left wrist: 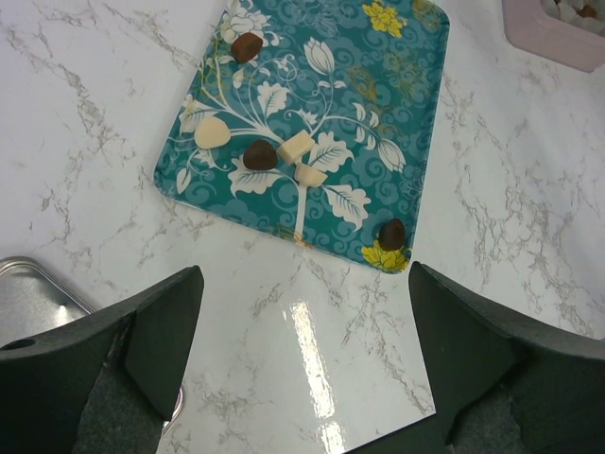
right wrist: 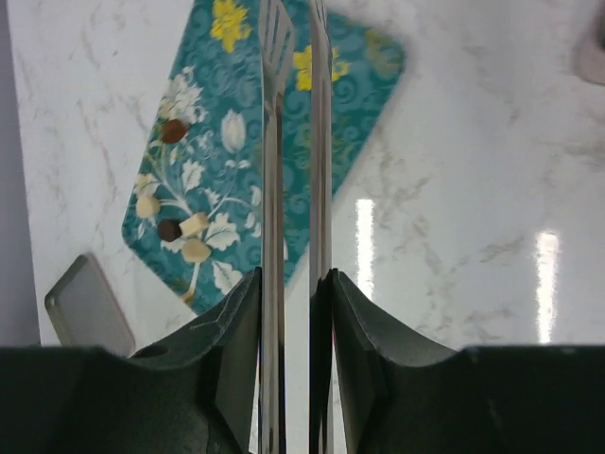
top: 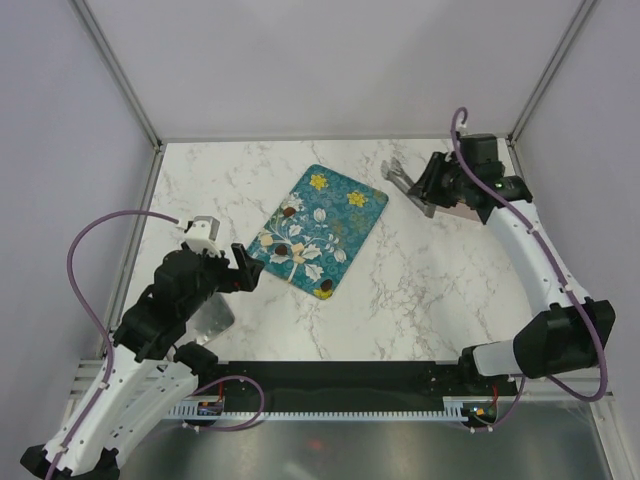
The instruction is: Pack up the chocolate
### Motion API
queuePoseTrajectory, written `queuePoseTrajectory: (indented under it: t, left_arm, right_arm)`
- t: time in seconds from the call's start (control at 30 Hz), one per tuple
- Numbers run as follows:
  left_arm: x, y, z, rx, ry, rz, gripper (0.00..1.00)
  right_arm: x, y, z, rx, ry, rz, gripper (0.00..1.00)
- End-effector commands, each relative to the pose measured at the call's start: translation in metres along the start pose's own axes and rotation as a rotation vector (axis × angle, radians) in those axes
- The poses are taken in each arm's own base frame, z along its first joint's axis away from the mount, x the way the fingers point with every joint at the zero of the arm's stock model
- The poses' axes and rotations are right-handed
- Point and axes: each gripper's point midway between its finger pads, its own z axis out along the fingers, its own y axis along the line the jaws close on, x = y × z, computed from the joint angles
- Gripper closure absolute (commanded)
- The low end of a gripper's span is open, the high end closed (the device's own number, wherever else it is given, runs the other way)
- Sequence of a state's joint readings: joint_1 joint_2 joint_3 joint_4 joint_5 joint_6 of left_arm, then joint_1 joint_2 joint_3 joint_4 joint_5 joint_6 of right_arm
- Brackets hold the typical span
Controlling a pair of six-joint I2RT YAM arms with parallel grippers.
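The teal flowered tray (top: 345, 222) lies mid-table with a few small chocolates on it. In the left wrist view dark pieces sit at the far corner (left wrist: 248, 46), the middle (left wrist: 260, 155) and the near corner (left wrist: 391, 234), with tan pieces (left wrist: 295, 146) beside the middle one. My left gripper (top: 243, 266) is open and empty just off the tray's near-left edge (left wrist: 302, 284). My right gripper (top: 432, 185) is shut on metal tongs (top: 403, 180), held above the table to the right of the tray; the tong arms (right wrist: 274, 142) point toward the tray (right wrist: 345, 113).
A pink box (left wrist: 558, 33) stands at the back right, partly under the right arm (top: 465, 205). A silver metal tin (top: 208, 320) lies at the front left, beside the left arm, and also shows in the left wrist view (left wrist: 28, 293).
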State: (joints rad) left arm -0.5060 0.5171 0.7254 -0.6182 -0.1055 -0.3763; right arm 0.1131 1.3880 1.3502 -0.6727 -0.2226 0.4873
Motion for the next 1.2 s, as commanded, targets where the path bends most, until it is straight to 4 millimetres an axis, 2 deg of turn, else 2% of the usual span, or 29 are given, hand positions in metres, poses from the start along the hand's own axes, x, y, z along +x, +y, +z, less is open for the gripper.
queuePoseTrajectory:
  t: [0.0, 0.07, 0.1, 0.13, 0.17, 0.23, 0.37, 0.5, 0.63, 0.87, 1.17]
  left_arm:
    - [-0.016, 0.005, -0.005, -0.024, -0.073, 0.023, 0.03]
    - [-0.017, 0.005, -0.007, -0.027, -0.082, 0.021, 0.03]
    - [-0.019, 0.006, -0.009, -0.030, -0.090, 0.020, 0.03]
    - [-0.020, 0.007, -0.010, -0.031, -0.095, 0.016, 0.03]
    - [-0.019, 0.007, -0.011, -0.034, -0.096, 0.014, 0.03]
    - [-0.020, 0.008, -0.012, -0.039, -0.105, 0.010, 0.03]
    - [-0.021, 0.010, -0.012, -0.047, -0.109, 0.006, 0.03]
    - [-0.020, 0.010, -0.012, -0.051, -0.106, 0.007, 0.03]
    - [-0.021, 0.011, -0.012, -0.053, -0.110, 0.006, 0.03]
    - [-0.020, 0.011, -0.012, -0.056, -0.108, 0.007, 0.03]
    - [-0.020, 0.012, -0.011, -0.061, -0.108, 0.008, 0.03]
  right_arm:
    - [0.022, 0.058, 0.013, -0.144, 0.009, -0.036, 0.59]
    - [0.031, 0.080, 0.021, -0.182, 0.008, -0.050, 0.60]
    - [0.040, 0.088, 0.029, -0.191, 0.028, -0.064, 0.60]
    - [0.056, 0.106, 0.031, -0.220, 0.056, -0.098, 0.60]
    - [0.059, 0.114, 0.036, -0.224, 0.049, -0.118, 0.60]
    - [0.080, 0.134, 0.046, -0.248, 0.081, -0.172, 0.60]
    - [0.099, 0.158, 0.062, -0.298, 0.094, -0.241, 0.60]
    - [0.119, 0.170, 0.081, -0.326, 0.130, -0.293, 0.59]
    - [0.130, 0.177, 0.092, -0.332, 0.146, -0.321, 0.57]
    - [0.146, 0.174, 0.112, -0.305, 0.173, -0.343, 0.55]
    - [0.161, 0.177, 0.129, -0.290, 0.196, -0.356, 0.56]
